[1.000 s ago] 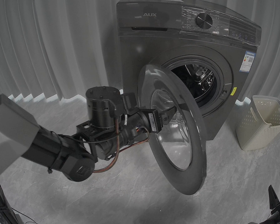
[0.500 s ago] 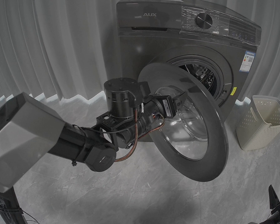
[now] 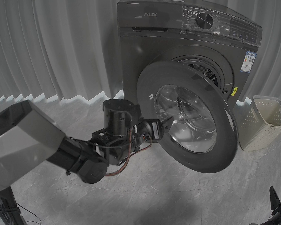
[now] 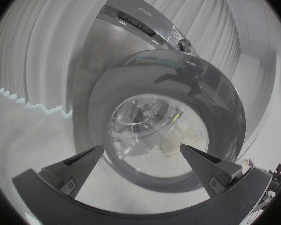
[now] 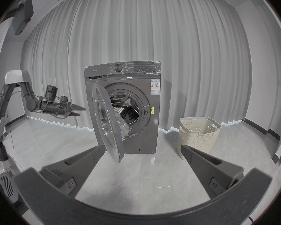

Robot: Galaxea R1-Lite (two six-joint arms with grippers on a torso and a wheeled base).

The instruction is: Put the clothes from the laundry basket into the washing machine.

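1. Washing machine (image 3: 165, 25) stands on the floor (image 3: 131, 188), with its back near the grey curtain (image 3: 53, 41).
2. Its round door (image 3: 209, 160) is hinged on the robot's left side and stands partly open, swung out over the floor. The glass window in the door faces the robot.
3. Behind the door's upper edge, part of the drum opening (image 3: 209, 74) is visible. In the right wrist view some dark clothes (image 5: 127, 112) seem to lie inside the drum.
4. The laundry basket (image 3: 262, 125) is pale with small holes and stands upright on the floor, near the machine's right side and close to the curtain.
5. The left gripper (image 3: 168, 122) is held out in front of the door's outer face, level with the lower left part of the window. Its two fingers are spread apart with nothing between them. In the right wrist view a small gap shows between this gripper and the door.
6. The right gripper (image 5: 142, 147) is low, well apart from the machine and the basket. Its fingers are also spread apart and hold nothing.
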